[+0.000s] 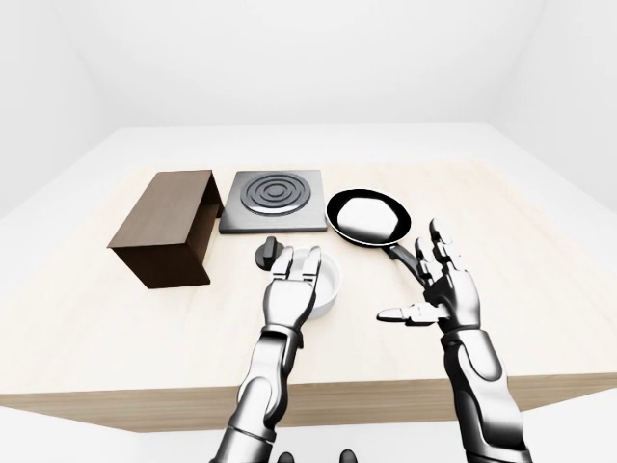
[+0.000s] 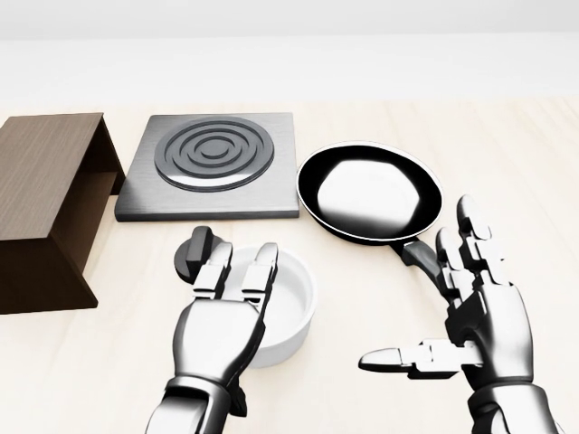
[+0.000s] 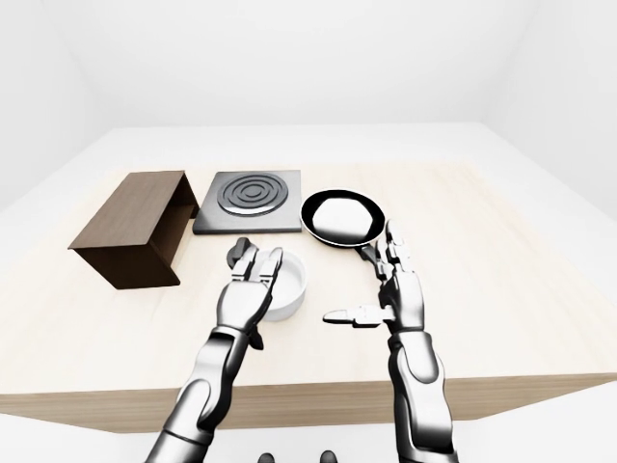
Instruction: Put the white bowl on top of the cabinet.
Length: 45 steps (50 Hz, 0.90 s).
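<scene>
I see my left hand (image 2: pixel 222 330) with fingers pointing forward, covering the white bowl's (image 2: pixel 285 303) 9 o'clock rim (contact unclear). The cabinet (image 2: pixel 41 194) sits at 10 o'clock of the bowl, cut off by the head view's left edge. My right hand (image 2: pixel 475 321) is splayed, holding nothing, over bare table (image 1: pixel 540 260) at 3 o'clock, partly hiding the pan's (image 2: pixel 371 194) handle.

No readable text or labels anywhere.

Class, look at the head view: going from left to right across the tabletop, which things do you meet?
Cabinet → hotplate → frying pan → right hand. The knob, left hand and white bowl overlap, so they are left out.
</scene>
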### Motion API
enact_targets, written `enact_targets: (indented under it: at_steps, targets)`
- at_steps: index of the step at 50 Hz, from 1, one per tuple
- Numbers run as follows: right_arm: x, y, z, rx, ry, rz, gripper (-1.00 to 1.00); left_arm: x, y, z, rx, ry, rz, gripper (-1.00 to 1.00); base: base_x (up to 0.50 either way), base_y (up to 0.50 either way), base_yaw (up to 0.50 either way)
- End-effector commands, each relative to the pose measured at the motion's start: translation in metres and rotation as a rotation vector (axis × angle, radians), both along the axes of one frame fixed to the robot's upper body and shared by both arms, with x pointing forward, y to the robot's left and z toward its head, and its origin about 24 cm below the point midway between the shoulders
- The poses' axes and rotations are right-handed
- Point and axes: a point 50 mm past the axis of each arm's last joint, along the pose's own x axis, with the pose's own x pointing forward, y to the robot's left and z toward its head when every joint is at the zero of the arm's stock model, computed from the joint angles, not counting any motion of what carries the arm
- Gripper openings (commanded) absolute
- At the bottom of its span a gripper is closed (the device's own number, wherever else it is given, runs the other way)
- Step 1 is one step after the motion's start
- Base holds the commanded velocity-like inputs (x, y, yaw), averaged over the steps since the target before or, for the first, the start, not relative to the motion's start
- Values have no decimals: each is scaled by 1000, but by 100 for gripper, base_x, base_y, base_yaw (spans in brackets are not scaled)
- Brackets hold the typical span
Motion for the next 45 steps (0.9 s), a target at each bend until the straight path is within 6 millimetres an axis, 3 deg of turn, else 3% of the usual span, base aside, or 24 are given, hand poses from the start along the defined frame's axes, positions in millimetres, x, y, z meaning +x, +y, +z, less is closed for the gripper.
enact_targets:
  at_steps: [1,45]
  targets:
    - [0,1,-1,-2,4,5,100,4,0,-10,9,39,2,100,0,0,0]
    - [2,2,-5,-4,21,13,100,10,0,-20,-12,71,7,100,0,0,0]
